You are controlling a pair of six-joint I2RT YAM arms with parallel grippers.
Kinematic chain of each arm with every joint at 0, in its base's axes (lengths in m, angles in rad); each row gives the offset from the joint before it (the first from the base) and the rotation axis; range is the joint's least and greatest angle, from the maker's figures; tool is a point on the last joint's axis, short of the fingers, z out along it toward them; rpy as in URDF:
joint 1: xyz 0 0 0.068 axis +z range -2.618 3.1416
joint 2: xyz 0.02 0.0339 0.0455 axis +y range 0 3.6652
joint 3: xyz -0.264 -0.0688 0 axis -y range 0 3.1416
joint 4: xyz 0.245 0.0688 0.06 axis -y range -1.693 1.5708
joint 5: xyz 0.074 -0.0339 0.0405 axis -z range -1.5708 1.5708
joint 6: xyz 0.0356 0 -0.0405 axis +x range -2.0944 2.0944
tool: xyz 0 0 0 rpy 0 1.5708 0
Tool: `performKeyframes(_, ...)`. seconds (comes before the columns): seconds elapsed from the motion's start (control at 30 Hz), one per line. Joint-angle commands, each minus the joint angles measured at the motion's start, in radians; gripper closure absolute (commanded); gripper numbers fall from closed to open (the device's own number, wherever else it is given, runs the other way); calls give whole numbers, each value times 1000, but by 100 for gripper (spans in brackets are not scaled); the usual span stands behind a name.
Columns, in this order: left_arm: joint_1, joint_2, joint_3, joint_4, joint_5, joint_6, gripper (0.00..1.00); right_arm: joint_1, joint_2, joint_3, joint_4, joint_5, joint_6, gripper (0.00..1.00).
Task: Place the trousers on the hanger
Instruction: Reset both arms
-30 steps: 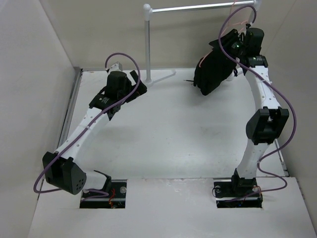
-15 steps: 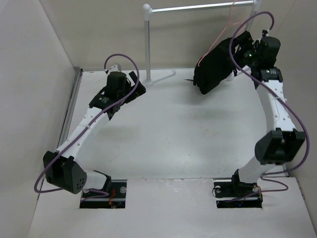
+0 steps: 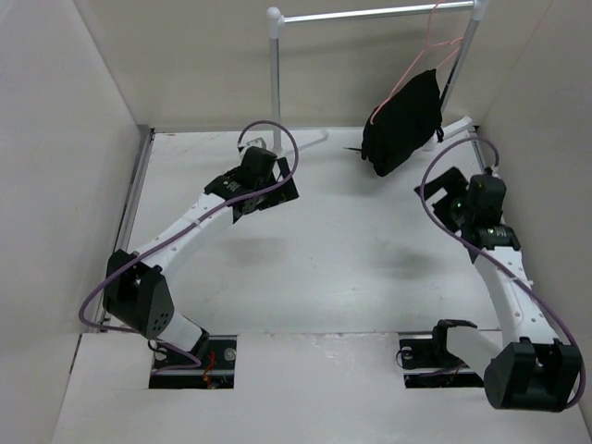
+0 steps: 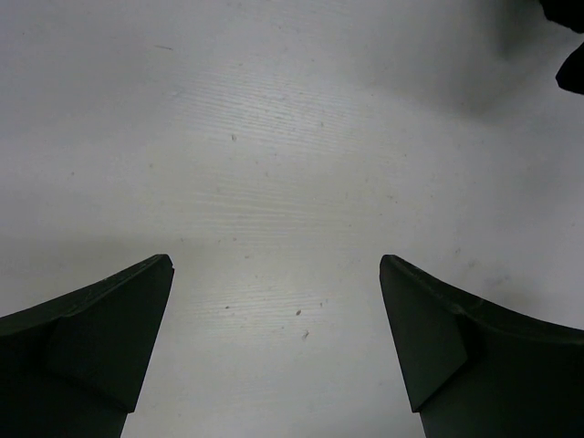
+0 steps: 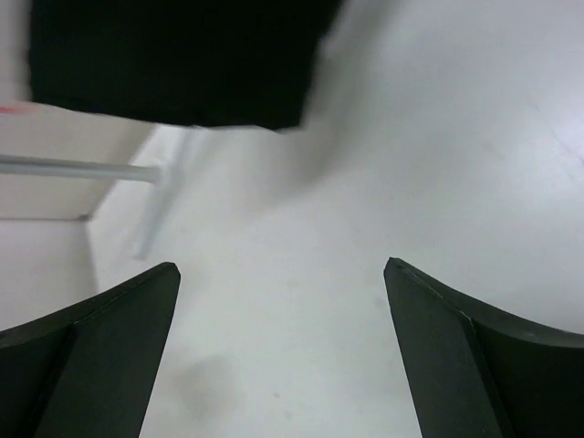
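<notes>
The black trousers (image 3: 403, 121) hang folded over the pink wire hanger (image 3: 433, 44), whose hook is on the white rack rail (image 3: 370, 14) at the back right. They also show at the top of the right wrist view (image 5: 173, 59). My right gripper (image 3: 450, 200) is open and empty, well above the table, in front of and below the trousers (image 5: 278, 269). My left gripper (image 3: 270, 190) is open and empty over the table's left middle (image 4: 274, 265), far from the trousers.
The white rack's upright post (image 3: 275, 74) and its foot (image 3: 305, 143) stand at the back centre. Its right leg (image 3: 460, 65) stands beside the trousers. Side walls close in left and right. A purple cable loops over each arm.
My right gripper has let go of the hanger and drawn back and down toward the near right. The trousers now hang free on the rail. My left arm has moved right.
</notes>
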Motion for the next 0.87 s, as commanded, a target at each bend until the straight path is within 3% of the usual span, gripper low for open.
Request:
performKeyframes(0.0, -27, 6, 11, 0, -34, 19, 0, 4, -60, -131, -64, 99, -8, 0)
performKeyframes(0.4, -116, 64, -92, 47, -52, -9, 0, 49, -142, -371, -106, 101, 52, 0)
performKeyframes(0.83, -148, 70, -81, 29, -103, -18, 0, 53, -125, -359, -100, 98, 5, 0)
